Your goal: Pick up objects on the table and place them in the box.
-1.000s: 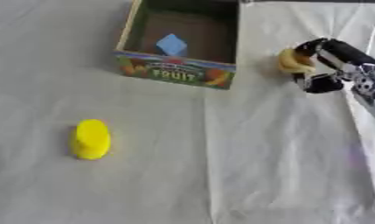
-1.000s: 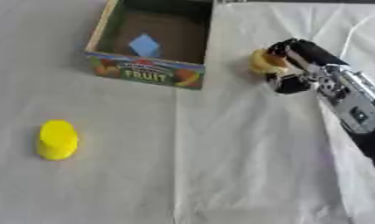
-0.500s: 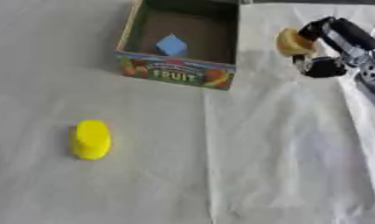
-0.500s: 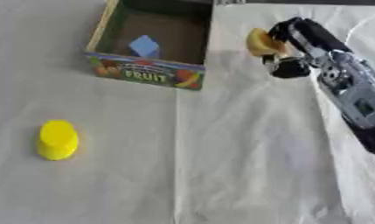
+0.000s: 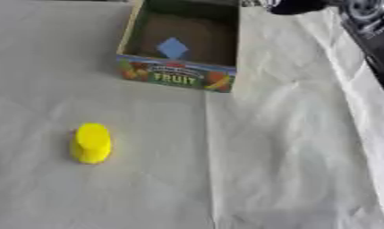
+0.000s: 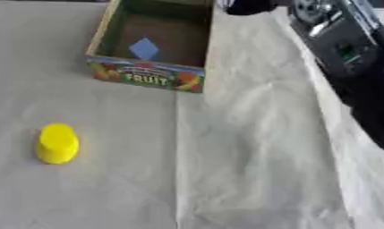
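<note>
- Yellow object point(image 5: 91, 142) upright on cloth-covered worktop point(image 5: 288, 156), well apart from box point(image 5: 181, 76); blue piece point(image 5: 172, 47) inside.
- Right hand point(image 6: 249, 6) at top edge beside box; fingers cut off, possibly carrying something, cannot tell.
- Best released squarely above box opening, not over rim.

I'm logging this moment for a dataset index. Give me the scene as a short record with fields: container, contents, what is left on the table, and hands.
container: fruit box, open top, on the white cloth
contents: one blue piece on the box floor
left on table: yellow object, near left, apart from the box
right hand: at the top edge, beside the box's far right corner; fingers unclear
left hand: not in view
</note>
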`<state>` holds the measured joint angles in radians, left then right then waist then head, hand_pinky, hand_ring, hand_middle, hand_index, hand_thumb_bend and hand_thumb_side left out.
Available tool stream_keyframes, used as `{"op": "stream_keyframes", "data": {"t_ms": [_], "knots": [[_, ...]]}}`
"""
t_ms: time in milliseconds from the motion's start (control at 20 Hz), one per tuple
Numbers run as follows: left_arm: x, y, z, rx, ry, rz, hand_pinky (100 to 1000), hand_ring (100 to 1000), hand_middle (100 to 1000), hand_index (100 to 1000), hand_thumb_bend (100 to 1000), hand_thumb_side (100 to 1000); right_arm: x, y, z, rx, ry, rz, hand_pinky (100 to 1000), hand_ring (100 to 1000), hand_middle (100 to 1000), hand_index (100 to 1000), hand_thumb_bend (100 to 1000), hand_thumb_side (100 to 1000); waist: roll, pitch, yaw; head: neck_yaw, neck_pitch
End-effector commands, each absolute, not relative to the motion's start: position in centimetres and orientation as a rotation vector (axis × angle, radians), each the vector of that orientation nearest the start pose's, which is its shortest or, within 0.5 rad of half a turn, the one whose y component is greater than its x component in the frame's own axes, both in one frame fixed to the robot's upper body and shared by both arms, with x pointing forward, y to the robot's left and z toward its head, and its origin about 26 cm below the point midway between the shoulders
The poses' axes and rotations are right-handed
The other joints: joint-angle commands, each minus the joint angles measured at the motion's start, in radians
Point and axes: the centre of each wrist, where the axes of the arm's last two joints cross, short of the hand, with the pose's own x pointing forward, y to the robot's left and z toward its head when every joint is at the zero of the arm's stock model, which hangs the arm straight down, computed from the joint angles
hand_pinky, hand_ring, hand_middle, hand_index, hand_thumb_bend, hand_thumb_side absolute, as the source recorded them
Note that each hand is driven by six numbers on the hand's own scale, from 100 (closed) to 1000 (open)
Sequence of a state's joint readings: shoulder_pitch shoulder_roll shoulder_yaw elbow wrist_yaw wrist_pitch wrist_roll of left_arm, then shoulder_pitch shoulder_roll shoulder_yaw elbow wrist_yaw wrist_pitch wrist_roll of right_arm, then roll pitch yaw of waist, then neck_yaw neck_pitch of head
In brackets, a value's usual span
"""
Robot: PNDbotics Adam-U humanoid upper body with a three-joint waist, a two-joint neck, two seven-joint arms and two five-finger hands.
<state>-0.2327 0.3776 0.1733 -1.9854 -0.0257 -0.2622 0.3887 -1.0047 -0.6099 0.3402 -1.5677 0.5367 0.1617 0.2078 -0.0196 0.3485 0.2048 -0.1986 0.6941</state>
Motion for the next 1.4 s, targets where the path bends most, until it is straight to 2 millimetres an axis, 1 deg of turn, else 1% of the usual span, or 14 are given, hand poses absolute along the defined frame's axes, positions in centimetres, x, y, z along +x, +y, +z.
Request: {"op": "stream_keyframes", "data": {"t_ms": [50,150,250,400,500,550,600,700,750,850,1000,1250,1350,1400], "knots": [[29.0,31.6,20.9,0.528,-2.576,0.087,779,780,748,825,137,542,40.9,-16.9,32.7,-0.934,-2.002,1.325,831,676,509,647,100,100,0.007,-0.022,0.008,-0.018,-0.003],[29.0,31.5,21.0,0.517,-2.581,0.085,779,780,748,824,136,544,42.3,-15.7,31.7,-0.921,-1.973,1.346,832,680,513,651,100,100,0.009,-0.018,0.015,-0.025,-0.008],[29.1,31.4,21.0,0.508,-2.582,0.086,779,780,748,824,134,547,43.8,-15.0,30.5,-0.914,-1.937,1.350,832,682,516,654,100,100,0.009,-0.014,0.022,-0.030,-0.014],[29.1,31.3,21.0,0.496,-2.584,0.088,779,780,749,824,134,549,45.7,-14.6,28.7,-0.921,-1.879,1.344,837,698,534,671,100,100,0.008,-0.011,0.028,-0.035,-0.018],[29.1,31.2,21.1,0.492,-2.584,0.087,779,780,749,824,133,549,46.5,-14.8,27.8,-0.941,-1.854,1.342,838,703,541,677,100,100,0.008,-0.009,0.030,-0.036,-0.020],[29.1,31.2,21.0,0.491,-2.583,0.087,779,780,748,824,131,552,46.8,-15.0,27.5,-0.956,-1.844,1.339,850,742,609,740,100,100,0.008,-0.008,0.030,-0.036,-0.020],[29.1,31.2,21.0,0.491,-2.582,0.088,779,780,748,824,131,552,47.0,-15.2,27.4,-0.979,-1.833,1.329,854,762,654,775,100,100,0.008,-0.008,0.030,-0.035,-0.020],[29.1,31.2,21.0,0.490,-2.579,0.090,780,780,749,824,129,555,47.2,-15.3,27.3,-1.026,-1.817,1.310,871,828,754,861,100,100,0.008,-0.008,0.029,-0.033,-0.019],[29.1,31.2,20.9,0.488,-2.577,0.089,780,780,749,824,128,556,47.2,-15.3,27.4,-1.046,-1.812,1.308,878,844,778,878,109,100,0.008,-0.008,0.028,-0.033,-0.018],[29.1,31.2,20.9,0.486,-2.574,0.089,779,780,749,824,127,557,47.1,-15.4,27.7,-1.080,-1.809,1.303,885,856,793,888,147,100,0.009,-0.008,0.026,-0.030,-0.018],[29.1,31.2,20.8,0.483,-2.570,0.090,780,780,749,824,125,561,46.9,-15.3,28.1,-1.129,-1.808,1.292,914,910,845,922,224,100,0.009,-0.007,0.024,-0.029,-0.017],[29.0,31.2,20.7,0.483,-2.562,0.094,780,780,749,824,124,564,46.3,-15.1,28.8,-1.137,-1.830,1.337,929,926,850,942,262,122,0.009,-0.009,0.022,-0.025,-0.017],[29.0,31.2,20.7,0.481,-2.560,0.093,780,780,749,824,125,565,46.2,-15.1,29.1,-1.135,-1.827,1.359,939,942,868,958,281,150,0.007,-0.010,0.021,-0.024,-0.016],[29.0,31.2,20.7,0.480,-2.559,0.094,780,780,749,824,125,565,46.1,-15.2,29.2,-1.137,-1.819,1.369,944,951,881,965,307,143,0.007,-0.010,0.021,-0.024,-0.016]]}}
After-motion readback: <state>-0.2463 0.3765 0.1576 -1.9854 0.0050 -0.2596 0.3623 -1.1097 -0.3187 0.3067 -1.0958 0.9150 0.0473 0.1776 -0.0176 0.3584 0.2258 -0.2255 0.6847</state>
